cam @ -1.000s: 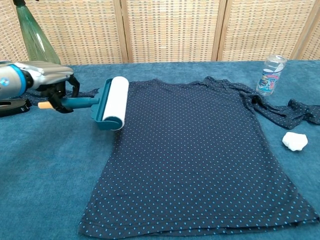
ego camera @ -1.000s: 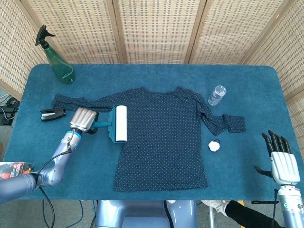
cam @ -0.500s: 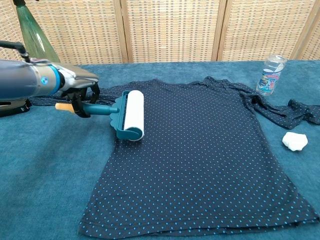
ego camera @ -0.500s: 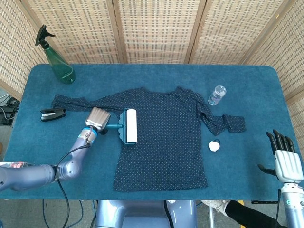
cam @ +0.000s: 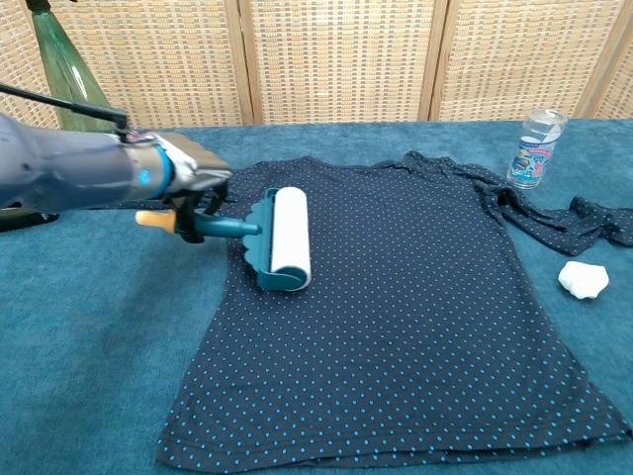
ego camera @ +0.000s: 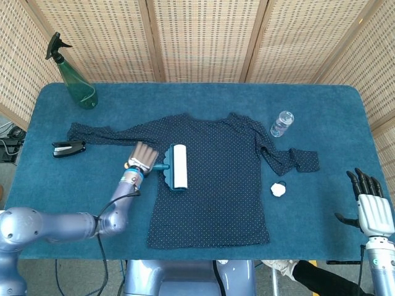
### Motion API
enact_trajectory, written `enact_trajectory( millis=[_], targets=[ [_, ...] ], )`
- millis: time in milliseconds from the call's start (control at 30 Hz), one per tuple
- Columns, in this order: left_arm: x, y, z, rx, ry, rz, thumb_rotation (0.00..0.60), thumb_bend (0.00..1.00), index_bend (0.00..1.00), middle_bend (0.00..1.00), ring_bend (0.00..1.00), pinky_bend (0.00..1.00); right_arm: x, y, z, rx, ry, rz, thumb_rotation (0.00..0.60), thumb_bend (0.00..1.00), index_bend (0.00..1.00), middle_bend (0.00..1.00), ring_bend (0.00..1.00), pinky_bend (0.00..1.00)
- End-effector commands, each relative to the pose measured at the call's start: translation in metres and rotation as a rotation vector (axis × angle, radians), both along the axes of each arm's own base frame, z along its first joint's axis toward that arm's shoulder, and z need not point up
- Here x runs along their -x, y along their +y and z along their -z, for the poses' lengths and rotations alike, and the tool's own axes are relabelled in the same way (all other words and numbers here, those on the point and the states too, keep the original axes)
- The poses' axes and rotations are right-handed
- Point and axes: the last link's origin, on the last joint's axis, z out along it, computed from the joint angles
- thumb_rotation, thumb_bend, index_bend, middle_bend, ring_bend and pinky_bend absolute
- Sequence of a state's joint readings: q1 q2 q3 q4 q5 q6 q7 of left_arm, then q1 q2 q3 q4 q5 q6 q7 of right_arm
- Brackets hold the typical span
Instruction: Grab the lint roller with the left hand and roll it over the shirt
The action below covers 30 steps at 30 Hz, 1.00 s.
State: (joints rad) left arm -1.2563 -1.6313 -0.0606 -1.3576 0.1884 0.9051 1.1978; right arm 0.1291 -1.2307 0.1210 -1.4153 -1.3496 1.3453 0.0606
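Note:
A dark blue dotted shirt [ego camera: 216, 179] [cam: 406, 307] lies spread flat on the blue table. My left hand [ego camera: 141, 160] [cam: 188, 178] grips the teal handle of the lint roller [ego camera: 178, 167] [cam: 282, 239]. The roller's white drum rests on the shirt's left side, below the shoulder. Its orange handle tip sticks out to the left of the hand in the chest view. My right hand [ego camera: 369, 206] hovers over the table's front right corner, fingers spread and holding nothing; only the head view shows it.
A green spray bottle [ego camera: 75, 76] stands at the back left. A black stapler [ego camera: 68, 148] lies by the left sleeve. A small clear bottle [ego camera: 281, 123] [cam: 535, 148] stands near the right sleeve, and a white crumpled wad [ego camera: 279, 189] [cam: 583, 280] lies to the shirt's right.
My left hand has pushed the lint roller to the right, from the shirt's left edge onto the fabric. The right hand has dropped a little.

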Motion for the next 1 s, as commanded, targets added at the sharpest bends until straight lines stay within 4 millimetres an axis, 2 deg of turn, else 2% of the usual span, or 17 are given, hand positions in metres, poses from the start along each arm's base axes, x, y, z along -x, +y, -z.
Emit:
enact_trajectory(
  millis=[33, 300, 567, 700, 1000],
  targets=[
    [-0.012, 0.0, 0.009, 0.003, 0.013, 0.015, 0.6, 0.53, 0.88, 0.86, 0.69, 0.65, 0.0, 0.0, 0.0, -0.004, -0.003, -0.002, 0.6, 0.15, 0.05, 0.0, 0.0, 0.0],
    [-0.055, 0.0, 0.034, 0.012, 0.018, 0.042, 0.6, 0.53, 0.88, 0.86, 0.69, 0.65, 0.0, 0.0, -0.001, -0.002, -0.021, -0.003, 0.6, 0.15, 0.05, 0.0, 0.0, 0.0],
    [-0.067, -0.001, 0.039, 0.015, 0.024, 0.039, 0.6, 0.53, 0.88, 0.86, 0.69, 0.65, 0.001, 0.0, -0.002, -0.001, -0.028, -0.001, 0.6, 0.15, 0.05, 0.0, 0.0, 0.0],
    [-0.063, -0.002, 0.036, 0.013, 0.033, 0.034, 0.6, 0.53, 0.88, 0.86, 0.69, 0.65, 0.001, 0.0, -0.002, -0.002, -0.029, -0.002, 0.6, 0.15, 0.05, 0.0, 0.0, 0.0],
    [-0.009, -0.001, 0.003, -0.021, 0.088, -0.002, 0.6, 0.53, 0.88, 0.86, 0.69, 0.65, -0.002, 0.002, 0.002, -0.016, -0.022, -0.013, 0.6, 0.15, 0.05, 0.0, 0.0, 0.0]
  ],
)
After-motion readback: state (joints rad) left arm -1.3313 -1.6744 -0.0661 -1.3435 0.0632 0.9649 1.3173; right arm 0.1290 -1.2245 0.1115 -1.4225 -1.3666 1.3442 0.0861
